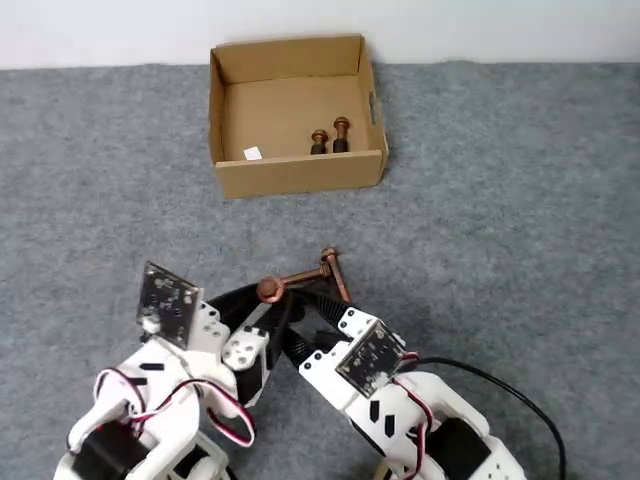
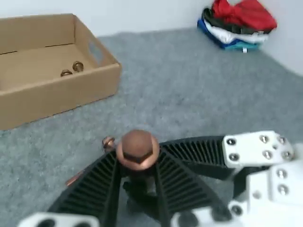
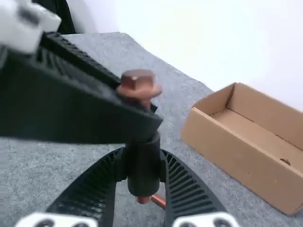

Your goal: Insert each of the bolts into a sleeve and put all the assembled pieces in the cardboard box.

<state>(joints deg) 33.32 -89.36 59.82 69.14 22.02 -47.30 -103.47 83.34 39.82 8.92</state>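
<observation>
Two assembled pieces (image 1: 330, 137) already stand in the cardboard box (image 1: 300, 172). The third is being joined above the table (image 1: 520, 220): the left tool (image 2: 137, 177) is closed on the bolt (image 2: 137, 147) under its head, and the right tool (image 3: 142, 182) is closed on the black sleeve (image 3: 142, 163), with the bolt tip showing below it. Two loose bolts lie just beside them, so I judge the task about half done.

Your left hand (image 2: 136, 163) has black ribbed fingers (image 2: 94, 184) hiding the shank of the copper hex-head bolt (image 2: 137, 149); a black cylindrical sleeve (image 3: 142, 165) covers more below. The brown cardboard box (image 3: 246, 137) is cut off at the frame's right edge.
</observation>
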